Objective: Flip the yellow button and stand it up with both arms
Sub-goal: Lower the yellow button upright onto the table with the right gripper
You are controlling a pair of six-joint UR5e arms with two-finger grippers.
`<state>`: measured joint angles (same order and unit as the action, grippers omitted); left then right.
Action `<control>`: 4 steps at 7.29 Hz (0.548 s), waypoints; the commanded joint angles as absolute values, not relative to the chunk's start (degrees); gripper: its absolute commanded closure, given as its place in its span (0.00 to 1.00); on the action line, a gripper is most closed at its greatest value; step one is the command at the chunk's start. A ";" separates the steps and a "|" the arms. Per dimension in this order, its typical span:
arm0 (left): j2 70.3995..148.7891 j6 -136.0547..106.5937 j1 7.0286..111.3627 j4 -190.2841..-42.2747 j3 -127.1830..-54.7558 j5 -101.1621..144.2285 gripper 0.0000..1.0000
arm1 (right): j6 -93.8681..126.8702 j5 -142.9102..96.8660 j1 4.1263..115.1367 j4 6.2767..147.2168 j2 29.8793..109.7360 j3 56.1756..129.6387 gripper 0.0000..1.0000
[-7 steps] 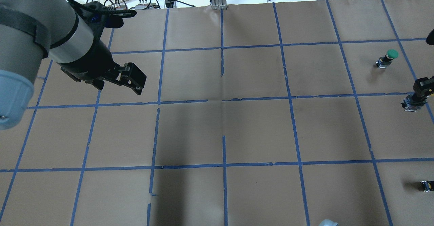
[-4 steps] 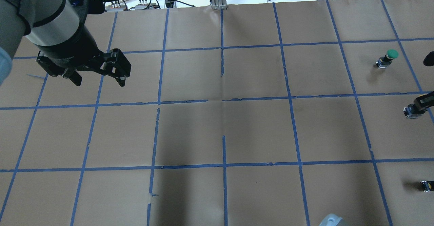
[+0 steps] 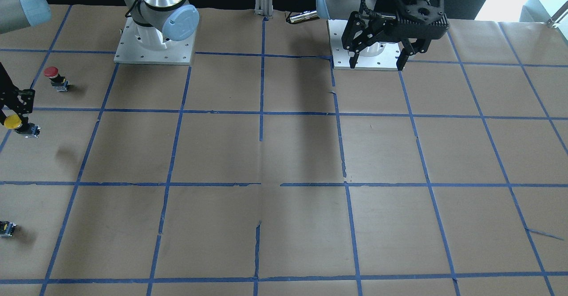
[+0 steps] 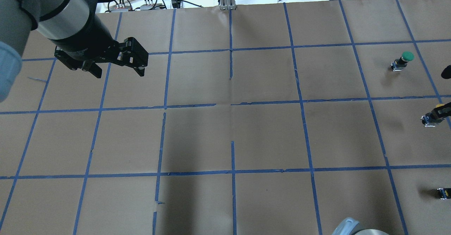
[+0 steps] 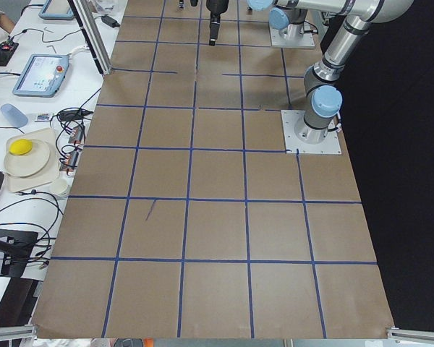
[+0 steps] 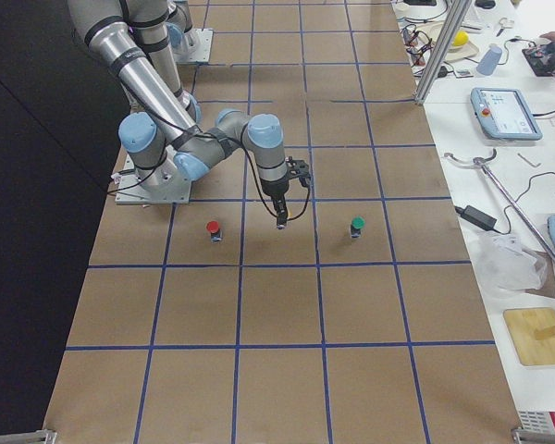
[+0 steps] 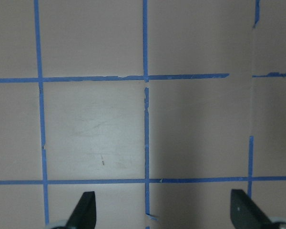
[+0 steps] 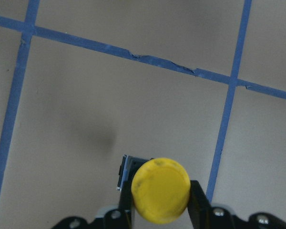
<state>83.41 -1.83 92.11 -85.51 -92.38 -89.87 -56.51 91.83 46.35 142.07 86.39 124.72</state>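
Left pincer (image 4: 119, 73) spread — right pincer (image 8: 161, 198) clenched

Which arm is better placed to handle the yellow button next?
Right: the right end effector is shut on the yellow button. The left end effector hangs open, far across the table.

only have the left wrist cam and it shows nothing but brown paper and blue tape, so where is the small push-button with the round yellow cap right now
Observer: The small push-button with the round yellow cap is at the right end of the brown-paper table, clamped between the fingers of the right gripper.
Operator: ok and where does my left gripper sit relative to that
Observer: The left gripper hangs over the table's left half, so the whole middle of the table lies between it and the button.
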 commanded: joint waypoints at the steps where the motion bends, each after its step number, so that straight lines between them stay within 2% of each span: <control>1: 86.12 -2.20 91.93 -84.99 -88.71 -91.67 0.02 | -56.16 89.06 45.97 144.49 85.08 125.76 0.86; 2: 87.09 -2.28 92.02 -86.56 -87.20 -91.58 0.02 | -56.25 87.47 45.97 146.67 85.08 126.55 0.85; 4: 86.05 -1.67 92.37 -86.49 -89.55 -90.88 0.00 | -56.25 87.37 45.97 148.71 83.51 127.00 0.84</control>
